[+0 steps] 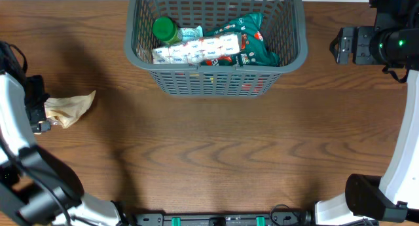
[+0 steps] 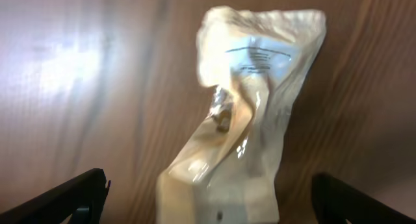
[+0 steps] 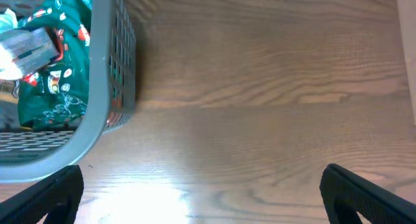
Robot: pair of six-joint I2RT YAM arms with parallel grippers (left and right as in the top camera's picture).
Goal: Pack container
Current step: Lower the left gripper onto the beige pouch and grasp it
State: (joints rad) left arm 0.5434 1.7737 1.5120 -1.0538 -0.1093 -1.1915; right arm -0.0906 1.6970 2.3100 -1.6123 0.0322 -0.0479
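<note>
The dark grey basket stands at the back middle of the table. It holds a green-capped bottle, a white printed pack and a green printed bag. A crumpled cream plastic packet lies on the table at the left. My left gripper is open, its fingers still well above the packet. My right gripper is open and empty over bare wood, to the right of the basket.
The wooden table stretches in front of the basket. The right arm's black body sits at the back right, the left arm along the left edge.
</note>
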